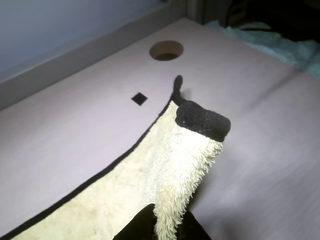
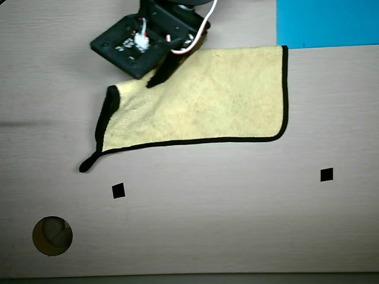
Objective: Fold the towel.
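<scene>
I have the tool (image 1: 167, 227) clenched on the towel (image 2: 207, 100). The wrist view shows a ridge of pile pinched between the two dark fingers at the bottom of the picture. In the overhead view the fingers meet the towel's far edge toward its left end, just below the arm's black wrist housing (image 2: 139, 44).

The grip sits on the edge and not in the middle of the cloth, so that lifting it peels one side up while the rest lies flat as an anchor. I judge this to be the start of the second fold: the left corner is raised and curled inward, its black edging (image 1: 202, 120) standing above the worktop (image 2: 237, 225) in the wrist view, and the towel is already folded in half along its far edge.

The towel lies on the far half of the worktop, long side parallel to the near edge. Its right end is flat, and its far right corner lies just beside the blue sheet (image 2: 325, 21) at the far right corner. The corner loop (image 2: 89, 164) trails toward the near left, where the round hole (image 2: 52, 235) is.

Two black square markers (image 2: 118, 190) lie nearer than the towel's near edge. I cannot tell their purpose.

Next, I expect to carry the pinched left end toward the right end, keeping it low so the pile does not slip out.
</scene>
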`<state>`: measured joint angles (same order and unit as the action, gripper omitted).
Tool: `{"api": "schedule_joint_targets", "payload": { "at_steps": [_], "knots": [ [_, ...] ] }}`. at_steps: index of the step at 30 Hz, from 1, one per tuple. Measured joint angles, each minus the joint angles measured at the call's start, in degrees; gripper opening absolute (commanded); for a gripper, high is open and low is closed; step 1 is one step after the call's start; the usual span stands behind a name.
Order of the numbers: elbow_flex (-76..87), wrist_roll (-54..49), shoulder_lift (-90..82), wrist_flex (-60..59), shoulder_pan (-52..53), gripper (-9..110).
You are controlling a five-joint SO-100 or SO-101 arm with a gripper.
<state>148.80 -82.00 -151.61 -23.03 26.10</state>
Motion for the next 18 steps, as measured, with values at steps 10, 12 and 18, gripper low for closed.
{"api": "schedule_joint_targets", "payload": {
  "at_steps": [10, 12, 18],
  "knots": [
    [0.0, -4.57, -12.04, -9.93, -10.37, 0],
    [0.0, -5.89, -12.83, -11.07, -12.13, 0],
    [0.0, -13.1, -16.08, -19.86, -18.46, 0]
  ]
}}
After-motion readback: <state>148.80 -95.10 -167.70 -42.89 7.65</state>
